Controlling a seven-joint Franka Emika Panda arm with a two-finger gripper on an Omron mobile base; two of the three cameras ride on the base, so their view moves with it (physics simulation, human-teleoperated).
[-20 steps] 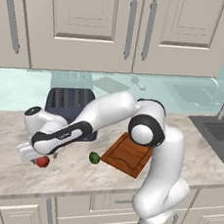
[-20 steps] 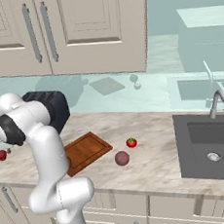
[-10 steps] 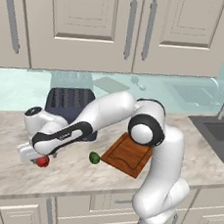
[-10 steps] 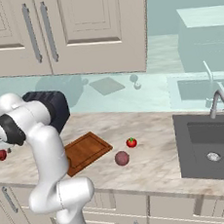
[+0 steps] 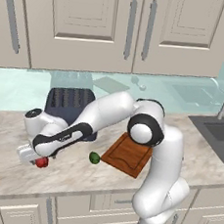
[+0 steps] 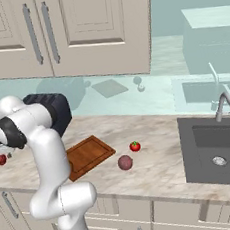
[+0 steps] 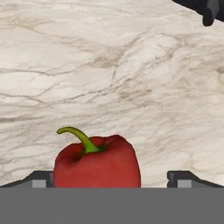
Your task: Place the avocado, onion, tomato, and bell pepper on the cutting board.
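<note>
Hand view puts us directly over the red, lumpy bell pepper [image 7: 97,162] with its curved green stem, lying on the pale marbled tabletop [image 7: 131,78]. The end effector [image 7: 111,179] has its two dark tips spread wide, one on each side of the fruit, and nothing is gripped yet. In the left base view the pepper [image 5: 41,162] sits toward the left end of the tabletop, near the front edge, well apart from the reddish-brown wooden cutting board [image 5: 129,154], which carries nothing.

We judge the step in hand to be the grasp on the pepper. To do it well we should keep the fruit centred between the tips, come down past its widest bulge, and close on the flanks rather than the shoulders, since the rounded skin could squirt out sideways. We should leave the stem free of the fingers.

The pepper seems to lie on its side. Its stem arcs toward the left of the hand view. Its long axis, stem to base, we read as running along the tabletop.
</note>
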